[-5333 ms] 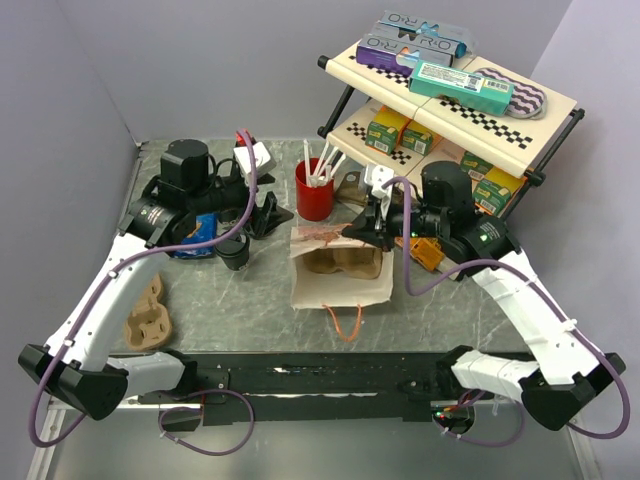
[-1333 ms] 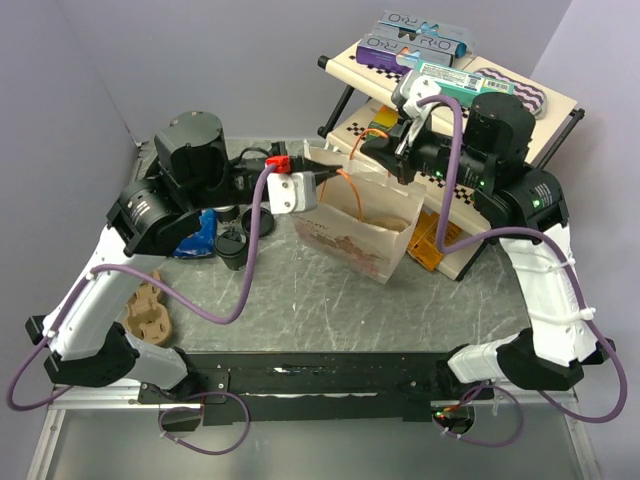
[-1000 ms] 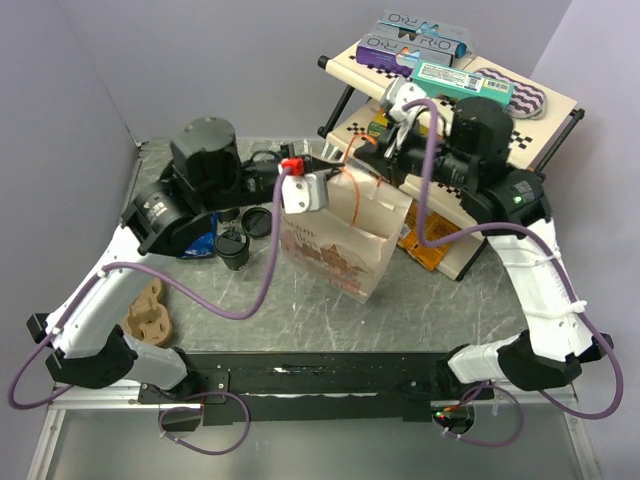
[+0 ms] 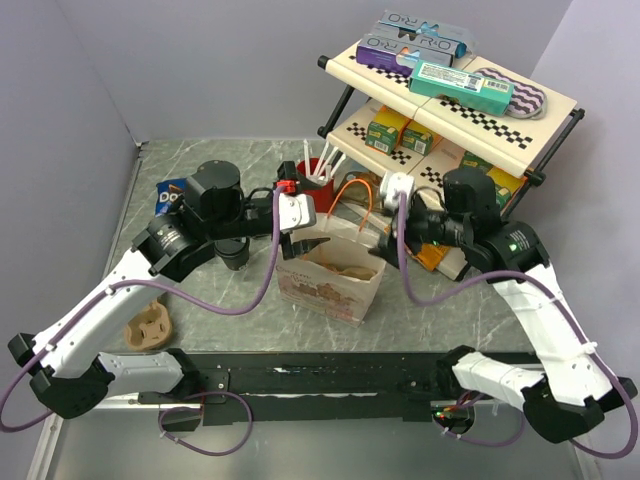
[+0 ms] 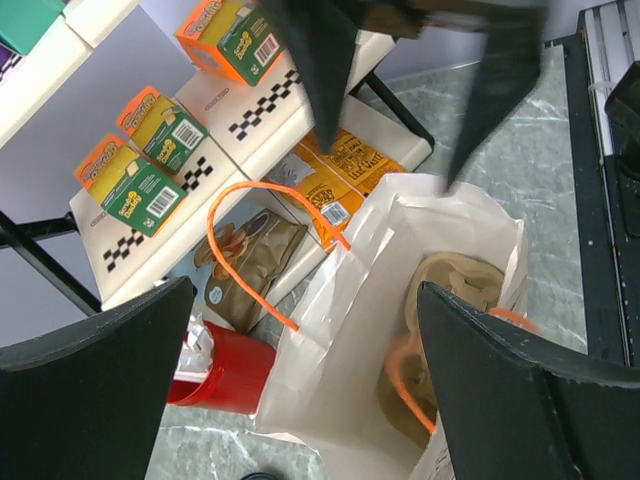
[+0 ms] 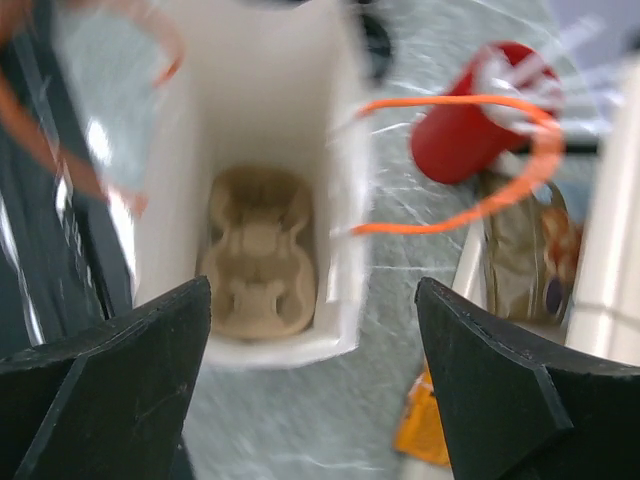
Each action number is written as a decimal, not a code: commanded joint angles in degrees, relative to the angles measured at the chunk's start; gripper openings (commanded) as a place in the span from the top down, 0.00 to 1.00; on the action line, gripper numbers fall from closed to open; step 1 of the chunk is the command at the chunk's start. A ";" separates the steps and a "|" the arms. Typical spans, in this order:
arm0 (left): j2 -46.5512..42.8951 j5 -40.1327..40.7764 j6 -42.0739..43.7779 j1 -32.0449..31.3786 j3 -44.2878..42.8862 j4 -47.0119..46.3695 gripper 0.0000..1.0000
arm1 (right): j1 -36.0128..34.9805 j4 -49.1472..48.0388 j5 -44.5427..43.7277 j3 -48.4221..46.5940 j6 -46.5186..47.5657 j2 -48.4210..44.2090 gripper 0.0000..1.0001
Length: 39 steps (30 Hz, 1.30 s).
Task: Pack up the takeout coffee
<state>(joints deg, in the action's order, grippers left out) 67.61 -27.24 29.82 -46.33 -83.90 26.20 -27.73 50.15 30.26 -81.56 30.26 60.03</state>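
The takeout coffee (image 4: 235, 260) is a small dark cup on the table, partly hidden under my left arm and left of the bag. A white paper bag (image 4: 330, 285) stands upright with its mouth open. A brown cup carrier (image 6: 260, 250) lies on its bottom, and its orange handles (image 4: 352, 190) hang loose. My left gripper (image 4: 305, 240) hovers open over the bag's left rim. From its wrist view the left gripper (image 5: 310, 400) straddles the open bag (image 5: 350, 330), empty. My right gripper (image 4: 378, 228) is open above the bag's right side, and the right gripper (image 6: 315, 400) holds nothing.
A red cup with white straws (image 4: 316, 182) stands just behind the bag. A two-tier checkered shelf (image 4: 455, 95) with boxes fills the back right, and an orange packet (image 4: 432, 250) lies at its foot. A blue snack bag (image 4: 170, 195) and a spare carrier (image 4: 150, 325) lie on the left.
A second ago the right gripper held the bag up and tilted by its handles. Now the bag stands on the table, and the right gripper has opened and let go.
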 commanded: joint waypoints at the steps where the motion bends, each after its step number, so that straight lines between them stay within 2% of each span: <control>1: -1.26 0.78 1.82 0.01 -3.46 2.63 0.01 | 0.30 15.36 14.64 -3.42 30.26 -3.61 0.11; 4: -1.52 1.49 2.08 0.01 -4.08 4.12 0.01 | 0.30 25.05 16.67 -10.27 40.37 2.80 0.16; 5: -1.61 1.75 2.08 0.01 -4.08 4.13 0.01 | 0.39 31.00 17.02 -11.50 45.80 4.29 0.17; 8: -2.75 2.81 2.25 0.18 -3.03 3.78 0.01 | 0.22 36.84 17.55 -13.80 53.22 7.55 0.18; 12: -3.89 2.99 2.43 1.32 -1.88 3.60 0.01 | -1.45 36.07 14.13 -9.77 57.44 8.26 0.18; 15: -4.24 2.90 2.61 1.94 -1.97 4.21 0.01 | -2.25 39.65 10.97 -9.84 61.31 10.71 0.18; 21: -4.60 3.07 3.31 2.20 -1.01 3.78 0.01 | -2.60 39.76 7.71 -7.13 61.76 11.43 0.19; 26: -4.86 5.69 2.79 2.29 1.53 2.12 0.01 | -2.68 37.40 9.20 -9.23 57.20 9.68 0.19; 27: -4.51 8.32 0.96 2.21 2.24 0.37 0.01 | -2.60 35.65 9.03 -8.71 56.15 8.80 0.19; 28: -3.81 16.88 -3.93 2.29 2.51 -2.35 0.01 | -2.60 30.32 8.77 -7.83 53.00 7.48 0.18; 29: -2.59 20.88 -6.33 2.55 1.12 -2.64 0.01 | -2.60 27.49 8.68 -6.87 51.32 4.95 0.18; 30: 0.47 24.14 -9.14 3.08 -0.46 -2.03 0.01 | -2.77 24.67 8.15 -4.51 49.65 3.53 0.17; 31: 2.24 25.91 -15.70 5.35 -2.74 3.02 0.00 | -3.03 21.34 7.54 -3.35 45.80 2.38 0.16; 32: 5.48 25.93 -19.24 6.33 -7.20 5.94 0.02 | -3.21 16.17 7.10 -1.43 43.59 0.20 0.16; 33: 6.64 25.58 -25.72 7.81 -8.64 9.45 0.03 | -3.56 12.99 6.14 -0.54 41.31 -0.61 0.15; 34: 7.18 22.44 -27.96 8.35 -9.17 13.14 0.03 | -3.74 10.34 5.52 0.43 36.32 -1.40 0.14; 37: 4.11 16.81 -32.81 8.97 -2.96 13.97 0.03 | -4.53 3.48 3.15 3.07 29.17 -3.51 0.13; 39: 3.31 16.26 -35.17 9.06 -1.54 14.93 0.04 | -5.14 0.66 1.30 4.12 25.31 -3.69 0.13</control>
<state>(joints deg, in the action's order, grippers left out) 74.37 -8.23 5.98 -37.01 -87.57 35.68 -31.62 62.06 35.20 -79.37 67.75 56.77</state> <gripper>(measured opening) 0.968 0.864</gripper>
